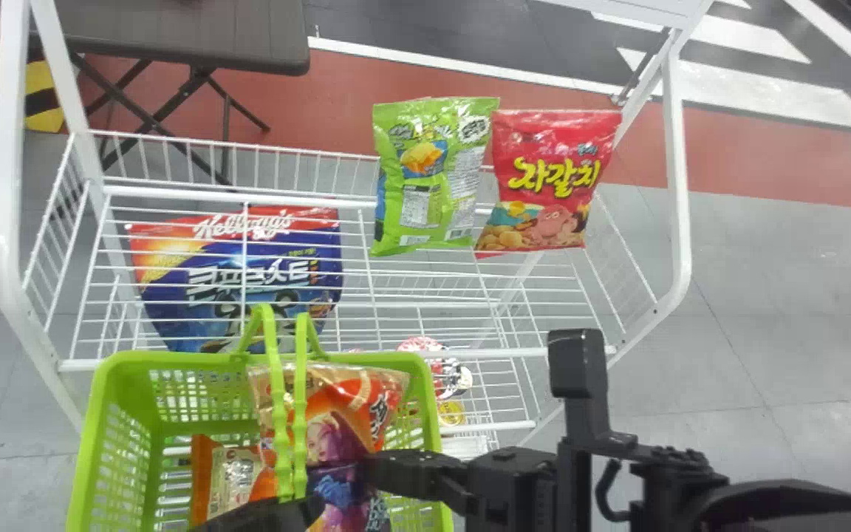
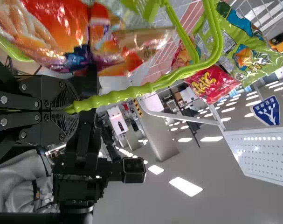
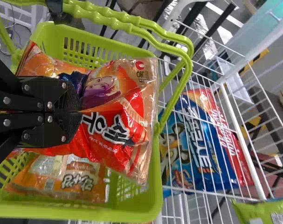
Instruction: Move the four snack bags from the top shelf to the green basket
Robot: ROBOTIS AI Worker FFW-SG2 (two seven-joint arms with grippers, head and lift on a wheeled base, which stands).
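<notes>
Over the green basket, my right gripper grips a shiny red-orange snack bag. In the right wrist view, that gripper is closed across the bag, which overlaps the basket's opening. My left gripper holds the basket's handle; in the left wrist view, the gripper is closed on the green handle. An orange snack bag lies inside the basket. A green bag and a red bag are side by side on the top shelf.
The white wire rack has raised side frames and a front rail beside the basket. A large blue-and-red bag shows behind the wires, and small packages sit lower down. A dark table stands behind.
</notes>
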